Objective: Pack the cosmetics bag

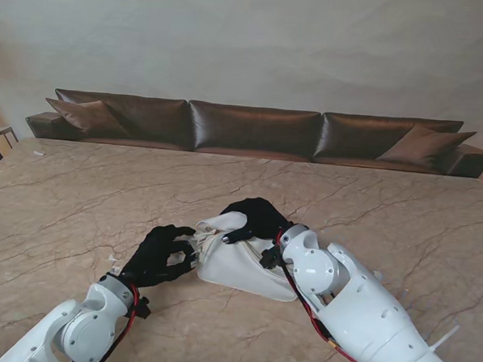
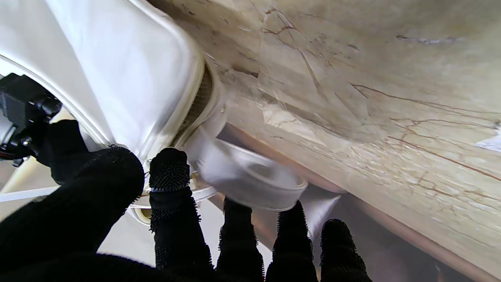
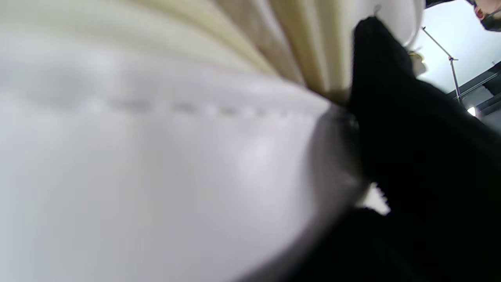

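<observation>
Left wrist view alone shows a small white jar (image 2: 250, 178) by the left hand (image 1: 158, 256) at the white cosmetics bag (image 1: 241, 266), whose rim the right hand (image 1: 257, 217) clamps.

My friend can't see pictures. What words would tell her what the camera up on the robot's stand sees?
Two black-gloved robot hands work a soft white cosmetics bag on a beige marble table. The right hand grips the bag's top edge, and the left hand is at its left end. A brown leather sofa stands behind the table.

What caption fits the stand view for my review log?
Right hand grips the top of the white cosmetics bag on the marble table while left hand works its end.
</observation>
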Controlling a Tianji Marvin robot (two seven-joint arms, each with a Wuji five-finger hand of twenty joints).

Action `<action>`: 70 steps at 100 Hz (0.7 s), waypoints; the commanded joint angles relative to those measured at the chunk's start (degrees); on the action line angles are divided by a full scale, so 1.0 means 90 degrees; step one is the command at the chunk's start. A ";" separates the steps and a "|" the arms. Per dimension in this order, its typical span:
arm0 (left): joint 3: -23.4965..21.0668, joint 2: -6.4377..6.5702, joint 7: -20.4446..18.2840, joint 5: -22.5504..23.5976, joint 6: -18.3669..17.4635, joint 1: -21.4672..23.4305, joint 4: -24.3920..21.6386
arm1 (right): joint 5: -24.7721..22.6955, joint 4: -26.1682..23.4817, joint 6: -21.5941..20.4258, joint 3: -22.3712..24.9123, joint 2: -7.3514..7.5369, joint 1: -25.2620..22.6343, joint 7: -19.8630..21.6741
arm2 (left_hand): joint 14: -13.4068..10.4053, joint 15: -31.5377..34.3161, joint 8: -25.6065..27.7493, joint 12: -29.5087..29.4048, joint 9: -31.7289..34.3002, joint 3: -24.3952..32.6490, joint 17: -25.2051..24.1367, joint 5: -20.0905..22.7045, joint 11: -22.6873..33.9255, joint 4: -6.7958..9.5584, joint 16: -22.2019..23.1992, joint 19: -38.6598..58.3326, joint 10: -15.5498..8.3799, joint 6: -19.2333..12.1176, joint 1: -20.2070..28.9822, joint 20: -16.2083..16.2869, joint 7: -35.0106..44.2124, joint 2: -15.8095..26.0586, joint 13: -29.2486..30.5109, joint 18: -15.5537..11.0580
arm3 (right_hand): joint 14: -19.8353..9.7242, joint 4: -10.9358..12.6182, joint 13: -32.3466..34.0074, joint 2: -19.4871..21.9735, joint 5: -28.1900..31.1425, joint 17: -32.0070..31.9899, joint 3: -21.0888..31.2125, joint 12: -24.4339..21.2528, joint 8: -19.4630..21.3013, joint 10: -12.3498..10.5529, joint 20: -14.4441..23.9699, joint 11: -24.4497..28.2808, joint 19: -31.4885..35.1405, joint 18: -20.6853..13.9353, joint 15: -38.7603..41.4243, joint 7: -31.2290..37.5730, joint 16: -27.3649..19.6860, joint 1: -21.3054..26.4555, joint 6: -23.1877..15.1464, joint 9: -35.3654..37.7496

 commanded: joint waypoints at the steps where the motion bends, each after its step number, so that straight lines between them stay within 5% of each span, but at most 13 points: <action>1: -0.0036 0.0016 0.0255 0.0127 0.0126 0.0213 0.0243 | 0.0029 0.0044 0.0107 0.0165 0.0107 0.0029 -0.0122 | -0.0214 -0.0338 -0.0068 -0.0275 -0.0365 0.0092 0.0006 0.0895 -0.0196 -0.0202 -0.0293 -0.0156 0.0009 0.0598 0.0019 -0.0099 0.1444 -0.0048 -0.0247 -0.0150 | 0.0152 0.1167 0.0342 0.2213 0.1556 0.0067 0.3359 0.0139 0.0782 -0.0407 0.0165 0.0542 0.0412 0.0124 0.0448 0.4048 0.0106 0.1941 -0.1221 0.0564; 16: 0.0006 -0.0087 0.1097 0.0550 0.0480 0.0242 0.0226 | 0.0109 0.0029 0.0157 0.0281 0.0098 -0.0054 -0.0153 | -0.0274 -0.0477 -0.0021 -0.0520 -0.0399 0.0222 -0.0017 0.0864 -0.0224 -0.0253 -0.0525 -0.0071 -0.0037 0.0628 0.0100 -0.0016 0.1479 -0.0110 -0.0261 -0.0119 | 0.0175 0.1172 0.0347 0.2200 0.1562 0.0062 0.3358 0.0147 0.0772 -0.0381 0.0209 0.0555 0.0429 0.0138 0.0474 0.4053 0.0123 0.1937 -0.1210 0.0570; 25: -0.0036 -0.0089 0.1089 0.0595 0.0653 0.0300 0.0104 | 0.0112 0.0037 0.0157 0.0323 0.0076 -0.0093 -0.0260 | -0.0306 -0.0525 0.0011 -0.0556 -0.0400 0.0199 -0.0016 0.0808 -0.0234 -0.0271 -0.0585 -0.0109 -0.0147 0.0667 0.0133 -0.0038 0.1484 -0.0058 -0.0270 -0.0129 | 0.0186 0.1172 0.0354 0.2200 0.1571 0.0075 0.3363 0.0150 0.0765 -0.0376 0.0227 0.0559 0.0445 0.0145 0.0488 0.4055 0.0129 0.1937 -0.1204 0.0579; 70: 0.0027 -0.0189 0.1356 0.0453 0.1392 0.0414 0.0053 | 0.0457 0.0112 0.0152 0.0566 -0.0200 -0.0303 -0.1201 | 0.0149 -0.0185 0.0061 -0.0595 -0.0462 0.0075 -0.0106 0.0679 -0.0276 -0.0323 -0.0526 0.0214 0.0623 0.0690 0.0247 0.0474 0.1420 -0.0002 -0.0177 0.0047 | 0.0248 0.1167 0.0373 0.2180 0.1597 0.0093 0.3374 0.0158 0.0726 -0.0325 0.0286 0.0582 0.0491 0.0196 0.0550 0.4070 0.0159 0.1941 -0.1163 0.0593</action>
